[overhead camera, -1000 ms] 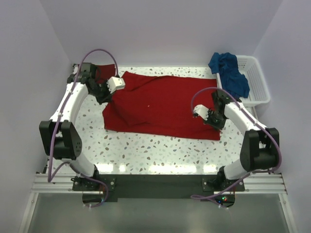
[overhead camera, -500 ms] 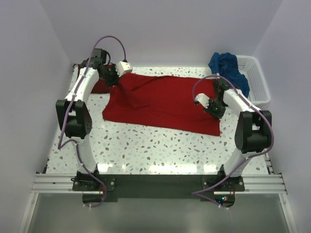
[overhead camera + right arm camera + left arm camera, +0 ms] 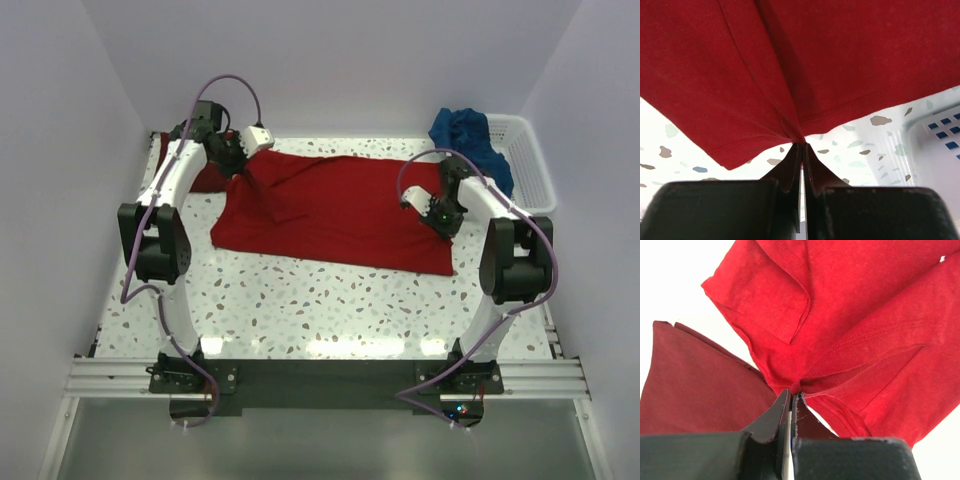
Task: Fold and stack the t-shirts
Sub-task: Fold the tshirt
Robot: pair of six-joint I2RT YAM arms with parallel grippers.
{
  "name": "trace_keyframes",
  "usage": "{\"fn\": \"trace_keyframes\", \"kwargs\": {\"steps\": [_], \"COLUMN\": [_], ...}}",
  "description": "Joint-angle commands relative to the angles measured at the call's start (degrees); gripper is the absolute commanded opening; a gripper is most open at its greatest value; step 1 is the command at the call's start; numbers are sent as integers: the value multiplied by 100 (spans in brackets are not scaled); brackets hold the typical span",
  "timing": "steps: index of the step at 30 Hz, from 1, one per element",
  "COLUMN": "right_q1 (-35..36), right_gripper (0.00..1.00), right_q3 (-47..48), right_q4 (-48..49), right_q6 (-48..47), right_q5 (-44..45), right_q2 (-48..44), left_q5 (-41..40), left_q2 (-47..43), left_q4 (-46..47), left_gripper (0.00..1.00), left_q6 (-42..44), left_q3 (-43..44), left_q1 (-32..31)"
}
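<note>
Spread on speckled worktop (image 3: 330,300), left of white lattice basket (image 3: 532,178): bright red t-shirt (image 3: 340,215), mostly flat, creased along the edge farthest from basket.

Left tool (image 3: 791,397) at shirt end farthest from basket. Fingers pressed together on a small pinch of bright red cloth, folds fanning out from the pinch (one sleeve visible beside it, lying flat).

Right tool (image 3: 803,146) at shirt end nearest basket. Fingers likewise closed tight, nipping the hem; cloth drawn up into a ridge at the grip, basket wall just beyond.

Maroon t-shirt (image 3: 695,385) folded flat at the corner well apart from basket, partly under the bright red one's edge.

Blue t-shirt (image 3: 470,145) heaped over basket's left rim, part inside, part hanging out.
</note>
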Motion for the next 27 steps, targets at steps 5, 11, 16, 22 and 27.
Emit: {"fn": "trace_keyframes", "kwargs": {"steps": [5,11,16,22,27], "right_q1": [-22,-31,-31,-31,-13], "right_gripper": [0,0,5,59,54], "right_q3": [113,113,139,333,166], "right_q4": [202,413,615,36,-588], "right_q6": [-4,101,312,830,1278], "right_q5": [196,353,555,284,-155], "right_q2": [68,130,138,-265,-740], "left_q5": [-194,-352,-475,-283,306], "left_q2": [98,212,213,-323,-824], "left_q4": [318,380,581,512,56], "left_gripper": [0,0,11,54,61], "left_q6": [-130,-174,-497,-1069,-1070], "left_q3": [80,89,19,-604,-1613], "left_q1": [-1,-1,16,437,851]}}
